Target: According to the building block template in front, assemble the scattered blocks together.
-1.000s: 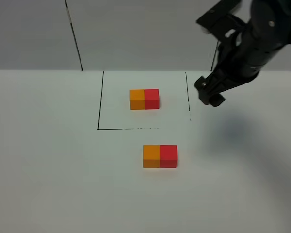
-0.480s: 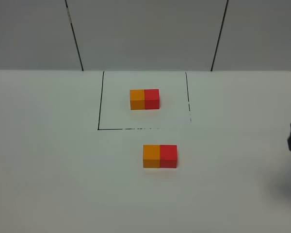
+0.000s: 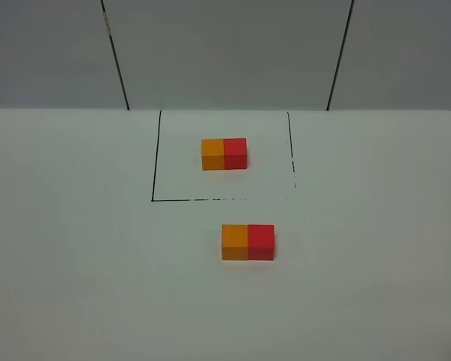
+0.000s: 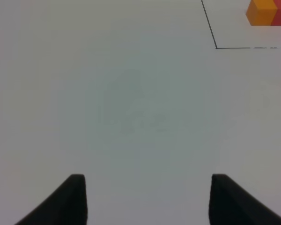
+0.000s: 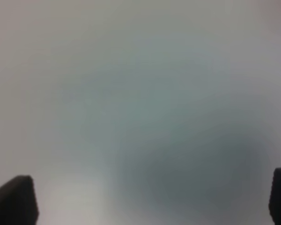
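The building block template, an orange cube (image 3: 213, 154) flush with a red cube (image 3: 236, 153), sits inside the black-lined square (image 3: 156, 173) at the back. In front of the square, the scattered orange block (image 3: 234, 242) and red block (image 3: 261, 241) stand flush as the same bar, orange on the left. Neither arm shows in the exterior high view. My left gripper (image 4: 147, 199) is open and empty over bare table; the template (image 4: 262, 12) shows at the edge of the left wrist view. My right gripper (image 5: 152, 201) is open and empty over blurred white table.
The white table (image 3: 75, 263) runs to a grey panelled wall (image 3: 225, 53) at the back. The square's black line corner (image 4: 216, 47) shows in the left wrist view.
The right arm, which hung beside the square's right edge, has pulled away to the right and left the exterior high view. The blocks have not moved.
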Tool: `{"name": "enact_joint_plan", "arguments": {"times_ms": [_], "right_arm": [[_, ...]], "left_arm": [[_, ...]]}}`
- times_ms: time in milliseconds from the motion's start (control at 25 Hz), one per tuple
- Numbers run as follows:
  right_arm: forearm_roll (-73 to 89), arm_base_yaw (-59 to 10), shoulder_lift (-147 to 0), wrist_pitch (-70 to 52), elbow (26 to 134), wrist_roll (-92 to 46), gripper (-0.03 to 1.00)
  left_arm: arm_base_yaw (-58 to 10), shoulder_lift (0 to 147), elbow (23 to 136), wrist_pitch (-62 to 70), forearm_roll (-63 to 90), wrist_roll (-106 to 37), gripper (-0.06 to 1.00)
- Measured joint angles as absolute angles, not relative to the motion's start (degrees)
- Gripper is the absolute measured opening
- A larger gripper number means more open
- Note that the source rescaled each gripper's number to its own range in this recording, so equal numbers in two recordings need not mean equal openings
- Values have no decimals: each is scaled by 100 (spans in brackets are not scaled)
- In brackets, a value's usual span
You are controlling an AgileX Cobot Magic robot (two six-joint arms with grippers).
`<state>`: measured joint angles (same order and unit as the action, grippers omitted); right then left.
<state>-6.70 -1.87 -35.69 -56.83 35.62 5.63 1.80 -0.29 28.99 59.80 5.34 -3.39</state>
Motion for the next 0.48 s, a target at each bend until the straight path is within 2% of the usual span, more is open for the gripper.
{"name": "enact_joint_plan", "arguments": {"times_ms": [280, 480], "right_arm": [[-485, -185, -2220, -5967, 3501, 729, 100], [-355, -185, -1705, -6012, 3082, 734, 100]], "left_arm": [[180, -29, 2899, 5980, 534, -339, 24], [180, -29, 2899, 5980, 534, -339, 24]]}}
